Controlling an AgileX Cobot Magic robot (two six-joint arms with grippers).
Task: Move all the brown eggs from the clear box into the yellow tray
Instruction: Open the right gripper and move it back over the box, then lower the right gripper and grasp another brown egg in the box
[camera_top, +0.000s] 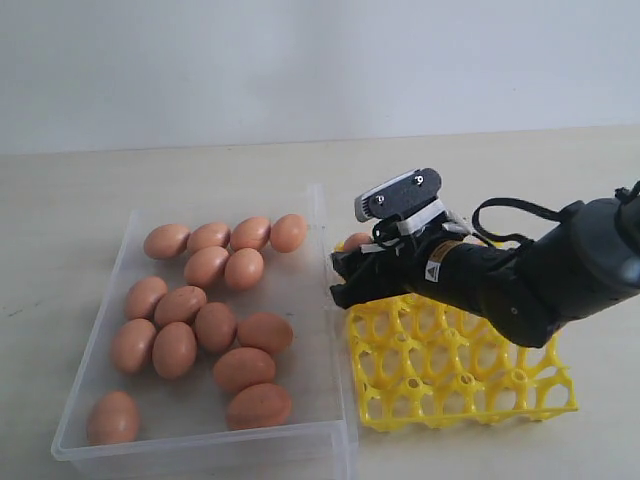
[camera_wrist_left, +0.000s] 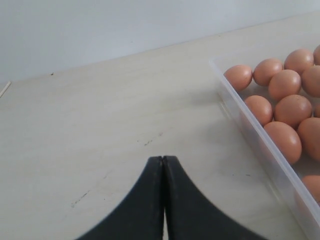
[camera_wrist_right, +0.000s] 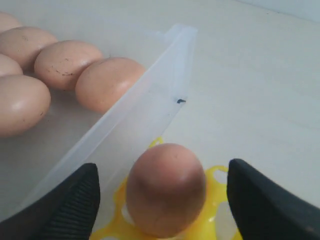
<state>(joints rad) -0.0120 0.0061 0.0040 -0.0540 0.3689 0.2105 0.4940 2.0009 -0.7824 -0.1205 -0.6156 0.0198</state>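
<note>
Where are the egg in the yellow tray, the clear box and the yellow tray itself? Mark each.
egg (camera_wrist_right: 165, 190), right wrist view, middle of its shell.
clear box (camera_top: 200, 450), exterior view, front wall.
yellow tray (camera_top: 470, 385), exterior view, bare lattice.

Bare robotics lab bench, pale wooden tabletop (camera_top: 90, 190), plain white wall (camera_top: 300, 60), robot arm (camera_top: 540, 275)

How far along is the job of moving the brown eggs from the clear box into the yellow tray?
Done: one smooth brown egg stands in a cup of the bright yellow lattice egg tray, beside the box wall. In hand: nothing; the right tool is open either side of that egg without touching it, and the left tool is shut over the table. Left: about fifteen brown eggs lie in the shallow clear plastic box.
</note>
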